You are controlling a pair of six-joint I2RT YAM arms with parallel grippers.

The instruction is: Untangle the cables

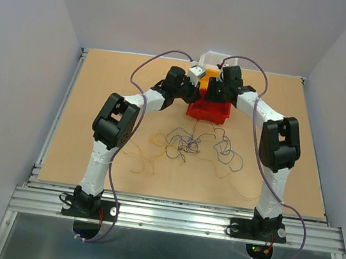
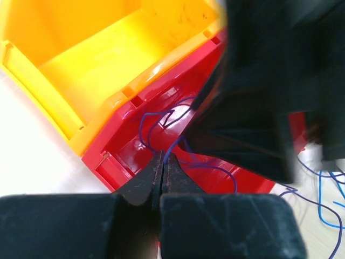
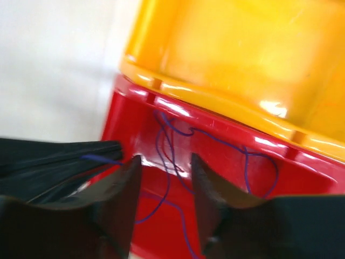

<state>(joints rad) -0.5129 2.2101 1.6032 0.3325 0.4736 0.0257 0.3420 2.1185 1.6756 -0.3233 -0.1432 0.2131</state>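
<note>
A loose tangle of thin dark blue-purple and yellow-orange cables point(image 1: 187, 143) lies on the table in front of a red bin point(image 1: 209, 113). My left gripper point(image 2: 163, 156) is shut on a blue-purple wire point(image 2: 156, 121) that loops down inside the red bin point(image 2: 135, 148). My right gripper point(image 3: 164, 164) is open just above the same bin point(image 3: 226, 140), its jaws either side of a strand of that wire point(image 3: 160, 135) without touching it. The two grippers point(image 1: 196, 94) point(image 1: 211, 95) are close together over the bin. No red wire shows clearly.
A yellow bin point(image 1: 211, 77) stands directly behind the red one, touching it; it looks empty in the left wrist view point(image 2: 97, 59). A small grey-white box point(image 1: 197, 70) sits at the back. Thin yellow wires point(image 1: 146, 161) trail toward the front left.
</note>
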